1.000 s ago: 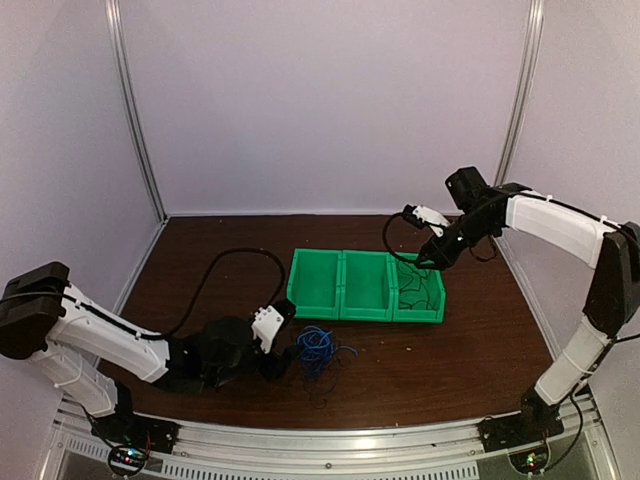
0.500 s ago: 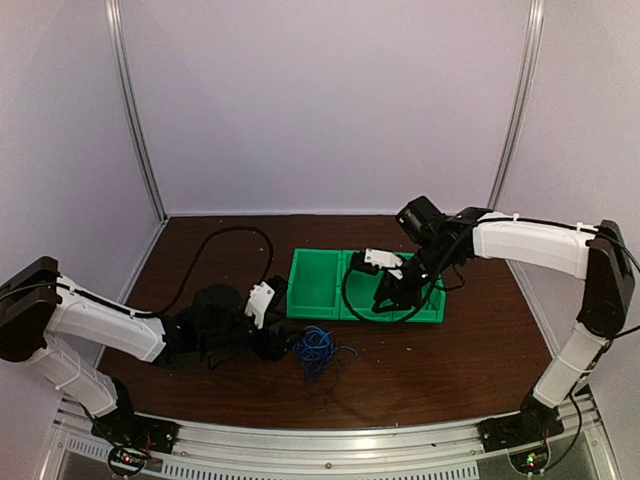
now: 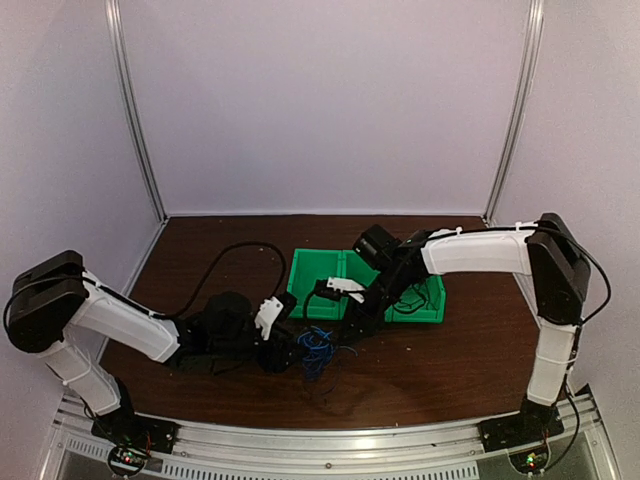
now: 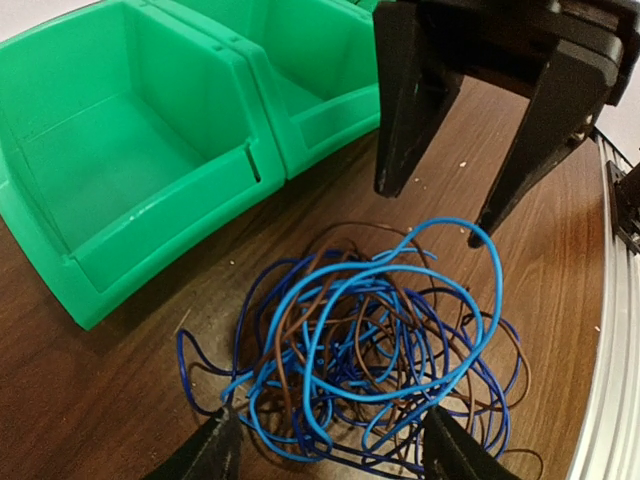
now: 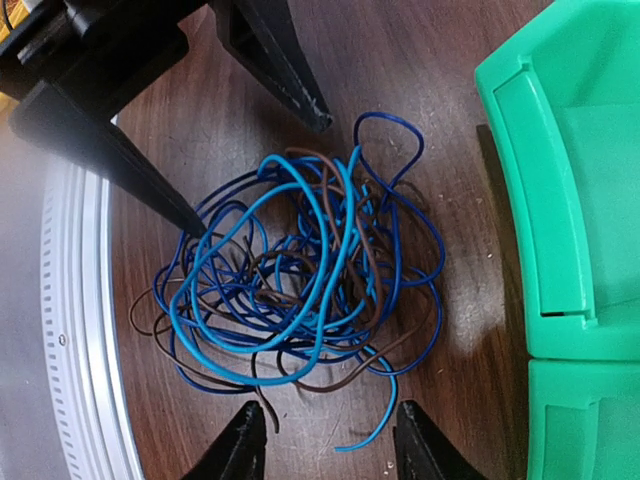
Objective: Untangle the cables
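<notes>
Blue and brown wire make up the knotted clump of cables that lies on the wooden table (image 3: 455, 365), just in front of the green bins (image 3: 318, 283) and between the two arms. Some thin dark strands already lie apart from it, and the two bin compartments that show in the left wrist view are bare; the third compartment is partly hidden by the right arm, but those dark strands show in it. By that showing the untangling is begun and the blue and brown clump is left. The left gripper (image 4: 330, 455) sits low at the near-left side of the clump with its fingers spread wide and nothing between them but the fringe of the loops. The right gripper (image 5: 325, 450) comes in from the bin side, likewise spread apart and holding nothing, its tips just above the outer loops. Room is tight: the bins' front wall stands just beside the clump on the far side, and the metal rail (image 5: 70, 300) at the table's near edge is close on the other. Bare wood opens out to the right of the tangle, which looks the likeliest place to draw a strand
</notes>
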Motion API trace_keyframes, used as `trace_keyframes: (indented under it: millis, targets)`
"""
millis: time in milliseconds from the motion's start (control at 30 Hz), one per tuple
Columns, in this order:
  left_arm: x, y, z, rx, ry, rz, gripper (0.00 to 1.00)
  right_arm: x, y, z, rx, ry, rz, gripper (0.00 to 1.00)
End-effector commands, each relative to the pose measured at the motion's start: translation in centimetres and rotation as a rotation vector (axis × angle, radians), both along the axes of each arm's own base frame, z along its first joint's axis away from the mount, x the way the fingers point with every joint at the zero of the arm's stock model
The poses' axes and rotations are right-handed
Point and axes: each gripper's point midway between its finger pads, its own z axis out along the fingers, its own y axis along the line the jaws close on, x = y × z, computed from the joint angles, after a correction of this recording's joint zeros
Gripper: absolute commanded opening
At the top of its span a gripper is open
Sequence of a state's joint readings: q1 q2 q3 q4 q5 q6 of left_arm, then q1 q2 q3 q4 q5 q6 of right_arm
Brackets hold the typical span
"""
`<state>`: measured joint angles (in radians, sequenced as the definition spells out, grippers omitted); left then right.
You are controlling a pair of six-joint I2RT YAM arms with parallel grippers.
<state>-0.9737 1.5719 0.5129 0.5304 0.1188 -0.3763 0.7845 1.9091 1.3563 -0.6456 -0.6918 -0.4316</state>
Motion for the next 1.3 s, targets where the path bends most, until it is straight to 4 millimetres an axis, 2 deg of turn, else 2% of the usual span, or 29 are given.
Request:
trace_keyframes:
  millis: [0, 267, 400, 567, 633, 700, 833, 1000, 1133, 1267]
  targets:
    - [0.7, -1.1, 1.4, -0.079, -0.016, -0.004, 0.63, 0.0, 1.7, 0.2, 0.03, 0.037, -0.008, 0.45]
    - [0.6, -1.1, 1.2, -0.089, -0.011, -0.008, 0.61, 0.7, 2.4, -1.0, 0.009, 0.07, -0.034, 0.4]
    - [0.6, -1.0, 1.1, -0.088, -0.013, -0.005, 0.61, 0.6, 2.5, -1.1, 0.01, 0.078, -0.033, 0.25]
    - [0.5, -0.9, 1.2, -0.087, -0.011, -0.007, 0.6, 0.7, 2.4, 0.2, 0.029, 0.052, -0.029, 0.05]
    - [0.4, -0.5, 2.1, -0.104, -0.03, -0.004, 0.6, 0.6, 2.2, 1.5, 0.036, 0.019, -0.017, 0.0]
    - [0.7, 0.7, 4.0, -0.133, -0.086, 0.044, 0.58, 0.6, 2.0, 3.4, 0.045, -0.036, 0.003, 0.0]
    - [0.2, 2.3, 9.2, -0.224, -0.243, 0.048, 0.59, 0.1, 2.1, 8.5, 0.083, -0.16, 0.065, 0.0]
    - [-0.2, 0.9, 13.3, -0.255, -0.342, -0.047, 0.64, -2.4, 3.3, 12.9, 0.111, -0.279, 0.17, 0.0]
    - [-0.9, -0.6, 14.9, -0.31, -0.414, -0.14, 0.62, -3.8, 4.6, 16.1, 0.184, -0.287, 0.213, 0.0]
    - [-1.0, -1.2, 15.8, -0.346, -0.491, -0.169, 0.61, -5.2, 5.7, 19.8, 0.276, -0.275, 0.259, 0.0]
